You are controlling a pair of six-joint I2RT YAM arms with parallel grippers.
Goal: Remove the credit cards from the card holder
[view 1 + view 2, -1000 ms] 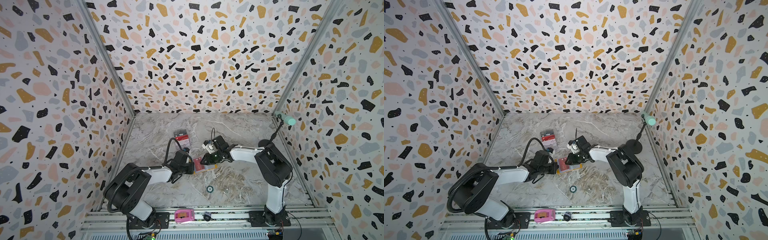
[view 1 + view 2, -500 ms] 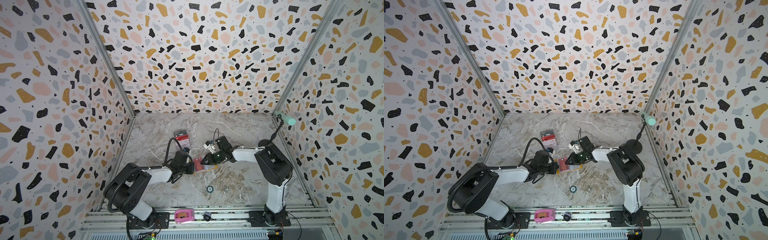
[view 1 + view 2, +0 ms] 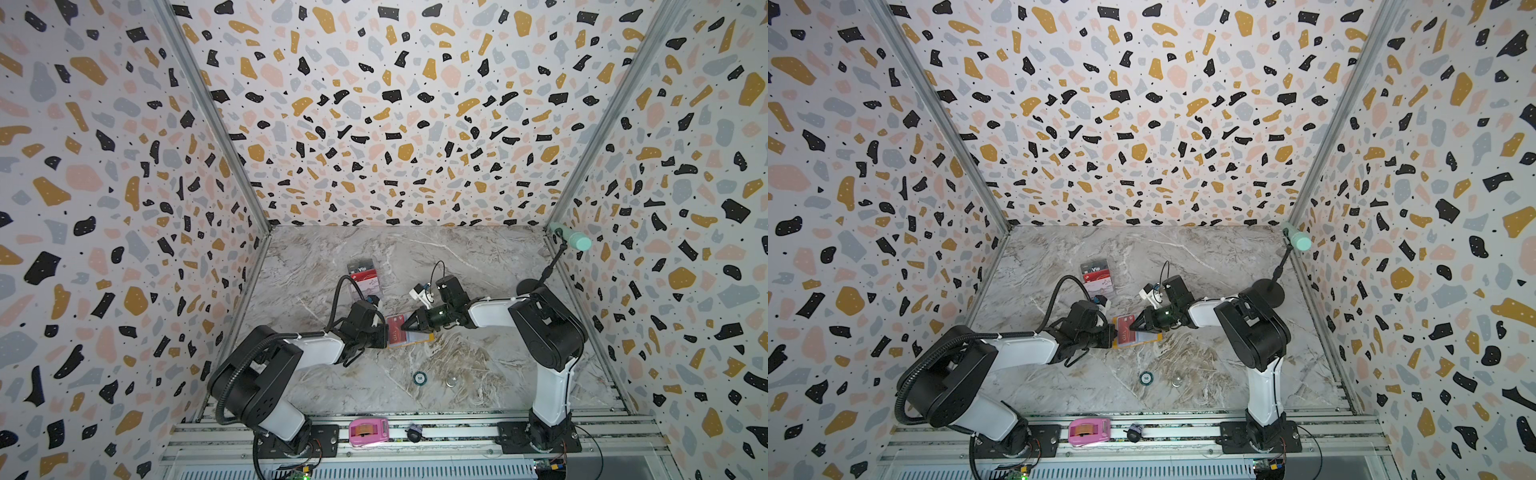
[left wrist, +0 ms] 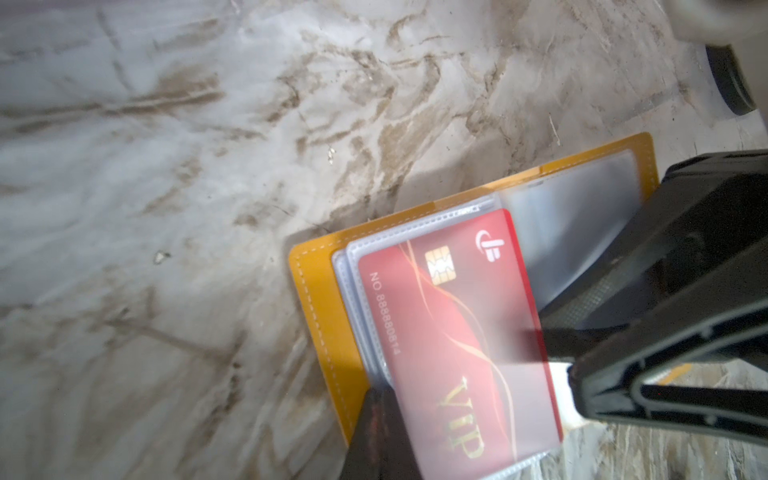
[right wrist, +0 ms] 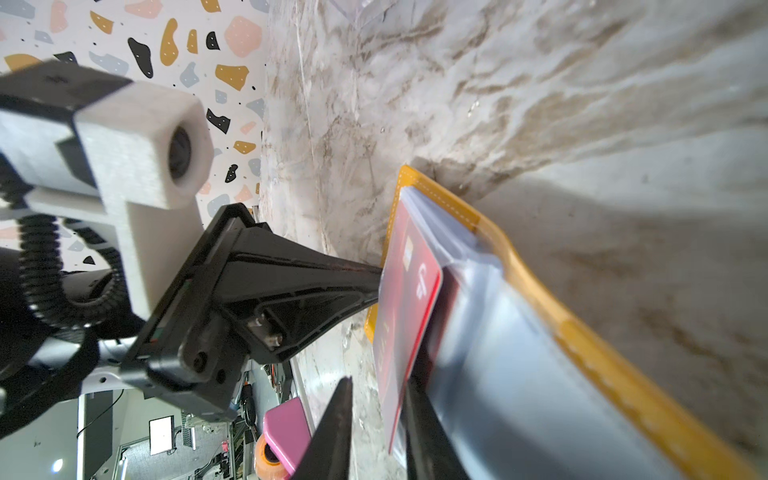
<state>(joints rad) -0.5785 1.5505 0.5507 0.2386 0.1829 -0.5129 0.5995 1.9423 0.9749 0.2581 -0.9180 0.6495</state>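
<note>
Swung the right arm's wrist a touch rightward since a second ago, kept the right gripper (image 3: 404,328) tips at the card holder (image 3: 424,338), left the left gripper (image 3: 384,336) unmoved. From both top views: holder lying open mid-counter (image 3: 457,257) between the two grippers, red card (image 3: 1122,330) on it, black Vip card (image 3: 360,264) farther back. From the left wrist: red card (image 4: 449,332) over clear sleeves (image 4: 573,216), yellow cover flat, one left finger (image 4: 372,432) at the holder's edge, jaws pressed together, hold on anything unclear. From the right wrist: red card (image 5: 409,299) tilted up off the sleeves, right jaws slightly spread astride its edge, one finger against it, a gap at the other.
</note>
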